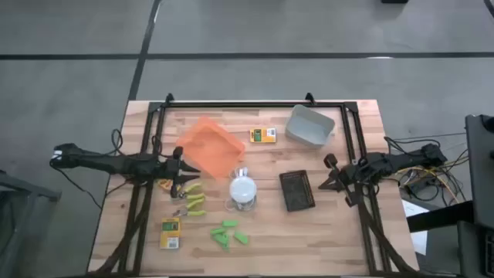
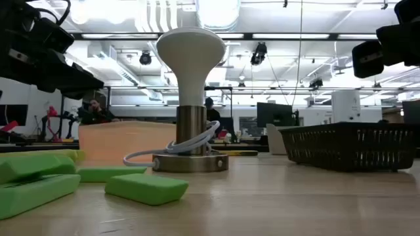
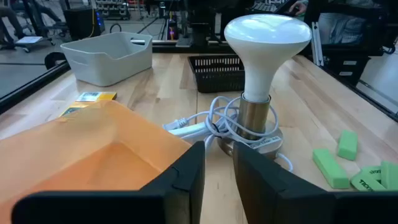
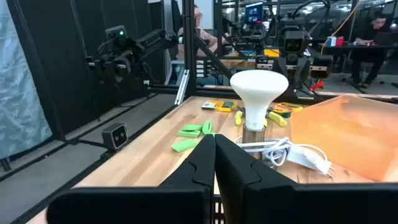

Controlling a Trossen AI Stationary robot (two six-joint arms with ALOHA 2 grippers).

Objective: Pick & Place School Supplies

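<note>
The school supplies lie on the wooden table. One yellow-and-green box (image 1: 262,135) sits at the far middle and another (image 1: 170,232) at the near left. Green chunks (image 1: 230,234) lie near the front, and tools with yellow-green handles (image 1: 191,199) lie beside them. My left gripper (image 1: 187,171) hovers at the orange tray's (image 1: 208,147) near-left corner. Its fingers (image 3: 186,174) stand a narrow gap apart with nothing between them. My right gripper (image 1: 326,177) is shut and empty, to the right of the black tray (image 1: 297,191).
A white domed lamp (image 1: 243,189) with a coiled white cord (image 3: 217,121) stands mid-table between the two grippers. A grey bin (image 1: 310,125) sits at the far right. A black frame runs along the table's left, right and far edges.
</note>
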